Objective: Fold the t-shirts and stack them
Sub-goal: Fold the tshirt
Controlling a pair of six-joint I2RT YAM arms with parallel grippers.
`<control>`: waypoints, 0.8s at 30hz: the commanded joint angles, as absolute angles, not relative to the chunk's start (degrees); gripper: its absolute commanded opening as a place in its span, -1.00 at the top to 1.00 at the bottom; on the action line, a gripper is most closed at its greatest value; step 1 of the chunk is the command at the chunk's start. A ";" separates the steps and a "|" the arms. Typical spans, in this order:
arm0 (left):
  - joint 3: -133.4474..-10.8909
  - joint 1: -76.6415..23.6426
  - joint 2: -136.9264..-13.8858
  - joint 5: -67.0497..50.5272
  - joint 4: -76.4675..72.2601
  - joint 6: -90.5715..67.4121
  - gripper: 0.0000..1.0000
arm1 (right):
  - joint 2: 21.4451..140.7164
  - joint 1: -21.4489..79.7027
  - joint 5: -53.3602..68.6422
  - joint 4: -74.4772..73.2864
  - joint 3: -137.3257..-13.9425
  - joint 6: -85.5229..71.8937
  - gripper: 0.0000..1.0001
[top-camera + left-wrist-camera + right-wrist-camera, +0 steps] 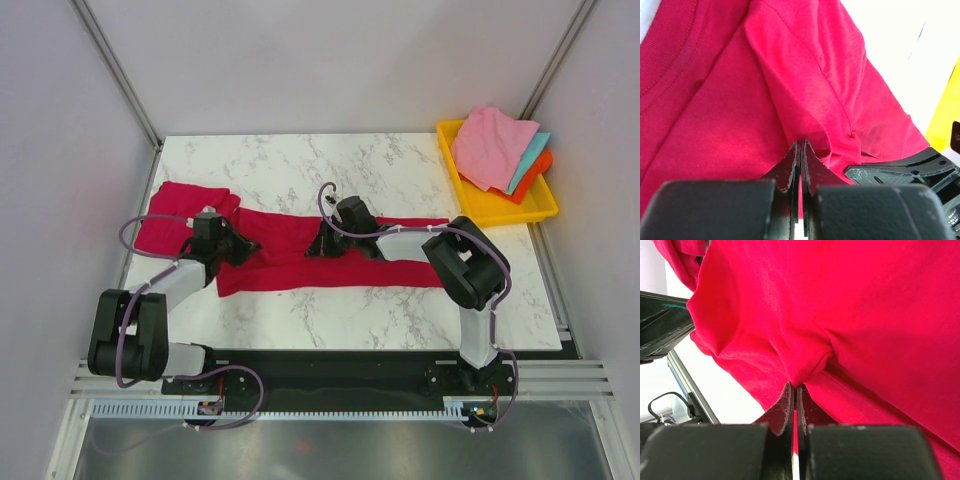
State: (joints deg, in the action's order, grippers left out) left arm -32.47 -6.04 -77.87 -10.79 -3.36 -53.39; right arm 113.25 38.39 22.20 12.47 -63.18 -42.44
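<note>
A crimson t-shirt (300, 268) lies folded into a long band across the marble table (300, 165), with another folded t-shirt at its left end (175, 205). My left gripper (243, 250) is low on the band's left part, shut on a pinch of t-shirt cloth (740, 100); its jaws (801, 146) meet with red fabric between them. My right gripper (318, 247) is at the band's middle, shut on a raised fold of the t-shirt (840, 315); cloth bunches at the tips (794, 388). The second t-shirt is red too.
A yellow tray (497, 208) stands at the back right with a pink cloth (490, 145) over teal and orange ones. White walls and metal posts close in the sides. The right arm's black body (900, 172) is near my left fingers.
</note>
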 commanded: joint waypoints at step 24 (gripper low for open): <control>-33.31 -6.06 -63.55 -12.64 17.75 -58.53 0.66 | 111.45 38.32 22.67 13.97 -63.28 -42.45 0.81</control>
State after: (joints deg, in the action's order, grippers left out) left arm -32.45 -6.02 -66.78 -9.52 16.38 -56.31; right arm 113.25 38.39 22.06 11.97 -63.18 -42.35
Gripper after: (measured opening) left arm 0.167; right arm 0.069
